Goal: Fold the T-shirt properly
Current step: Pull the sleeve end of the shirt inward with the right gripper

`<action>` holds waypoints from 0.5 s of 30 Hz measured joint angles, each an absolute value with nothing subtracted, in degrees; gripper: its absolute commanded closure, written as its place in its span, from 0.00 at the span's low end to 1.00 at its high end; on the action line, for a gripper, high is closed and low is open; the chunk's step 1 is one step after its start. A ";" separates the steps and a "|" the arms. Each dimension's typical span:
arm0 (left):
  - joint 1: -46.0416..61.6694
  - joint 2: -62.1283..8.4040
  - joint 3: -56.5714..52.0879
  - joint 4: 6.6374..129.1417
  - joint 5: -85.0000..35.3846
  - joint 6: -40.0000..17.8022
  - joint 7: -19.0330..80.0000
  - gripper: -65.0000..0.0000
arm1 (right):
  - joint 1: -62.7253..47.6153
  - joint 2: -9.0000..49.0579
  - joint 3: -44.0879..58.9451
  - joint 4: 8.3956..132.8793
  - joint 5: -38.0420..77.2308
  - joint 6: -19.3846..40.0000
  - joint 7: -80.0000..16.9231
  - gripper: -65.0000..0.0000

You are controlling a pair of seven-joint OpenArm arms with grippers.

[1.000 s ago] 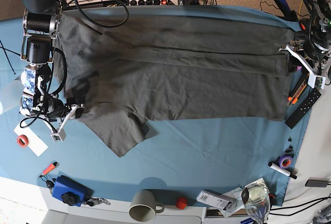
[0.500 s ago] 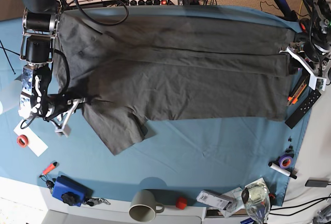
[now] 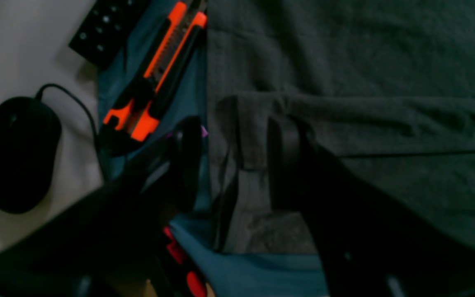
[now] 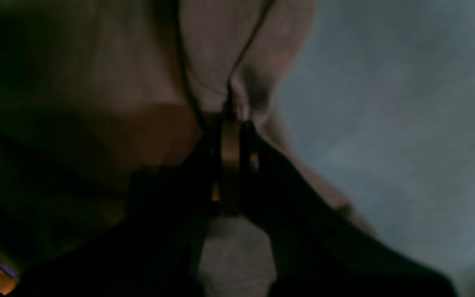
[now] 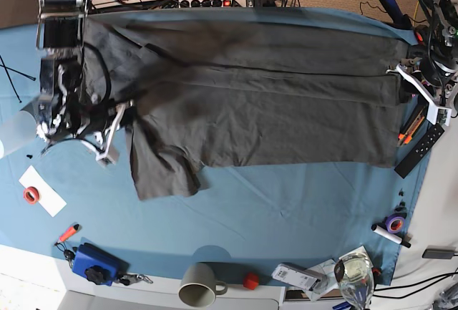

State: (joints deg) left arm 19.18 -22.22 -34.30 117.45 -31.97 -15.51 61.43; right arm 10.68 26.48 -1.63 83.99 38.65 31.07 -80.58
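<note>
On blue cloth, right tool pinches T-shirt.

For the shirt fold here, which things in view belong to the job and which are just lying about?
Job: T-shirt; right gripper, shut on its sleeve end; left gripper, open at the hem.

Lying about: mug; orange utility knife; remote; tape roll; computer mouse.

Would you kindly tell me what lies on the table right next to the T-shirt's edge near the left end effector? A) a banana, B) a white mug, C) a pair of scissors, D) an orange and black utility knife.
D: in the left wrist view an orange and black utility knife lies on the blue cloth just beside the T-shirt edge, close to the left end effector.
</note>
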 measured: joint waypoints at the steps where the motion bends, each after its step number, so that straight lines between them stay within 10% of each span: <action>1: 19.20 -22.22 -34.33 117.45 -31.97 -15.51 61.43 0.59 | 9.32 26.46 -1.06 85.65 38.72 31.09 -80.40 1.00; 15: 19.22 -22.24 -34.30 117.45 -31.14 -15.51 61.43 0.59 | -7.33 26.35 12.69 101.01 44.95 33.69 -80.09 1.00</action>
